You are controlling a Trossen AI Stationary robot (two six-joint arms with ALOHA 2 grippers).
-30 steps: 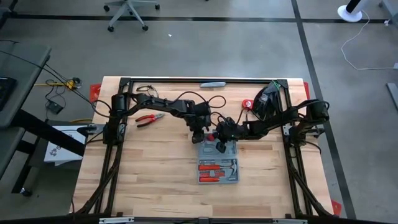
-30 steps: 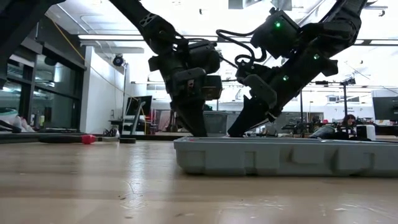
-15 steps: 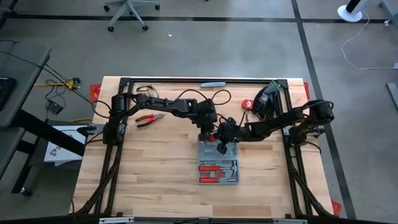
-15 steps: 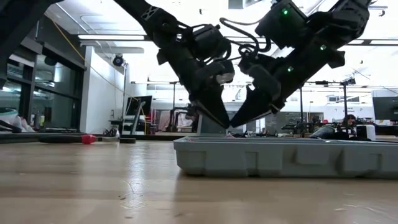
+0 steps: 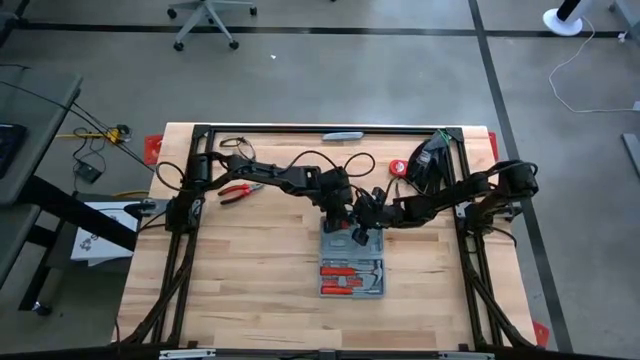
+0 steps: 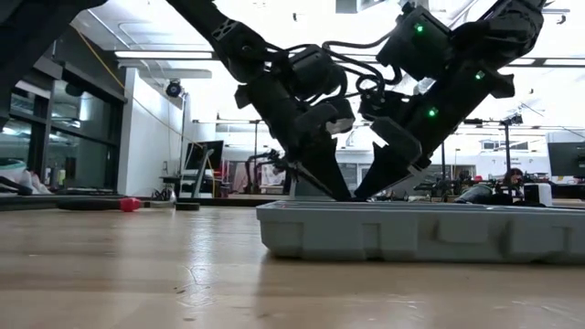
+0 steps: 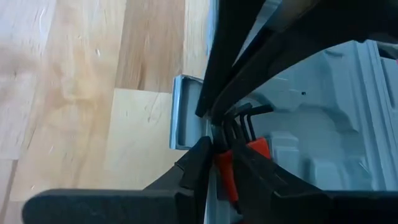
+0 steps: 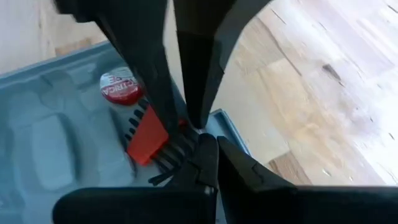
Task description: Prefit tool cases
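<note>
Two dark arms are reaching in from either side of the wooden table [image 5: 250, 270] and meeting over its middle, where the tool case [image 5: 352, 262] is lying open and flat, its far half under the grippers and its near half showing red-handled tools [image 5: 350, 275] seated in the moulding. Seen level across the table, the case's blue-grey wall [image 6: 411, 233] is resting on the wood while both grippers are angling down into it like a V. The left gripper [image 7: 219, 155] is sitting at the far left corner of the case with its fingers pinching a small red holder of black hex keys [image 7: 239, 140], partly closed around it. The right gripper [image 8: 208, 155] is pressing down just beside it with its fingers fully closed together and nothing between them, its tips touching the same red holder [image 8: 149, 134]; a small round red-labelled item [image 8: 118, 86] is lying in the case close by. Farther off, red-handled pliers [image 5: 238, 189] are lying near the left arm's base, and a slim grey bar [image 5: 343, 135] is lying along the far edge.
</note>
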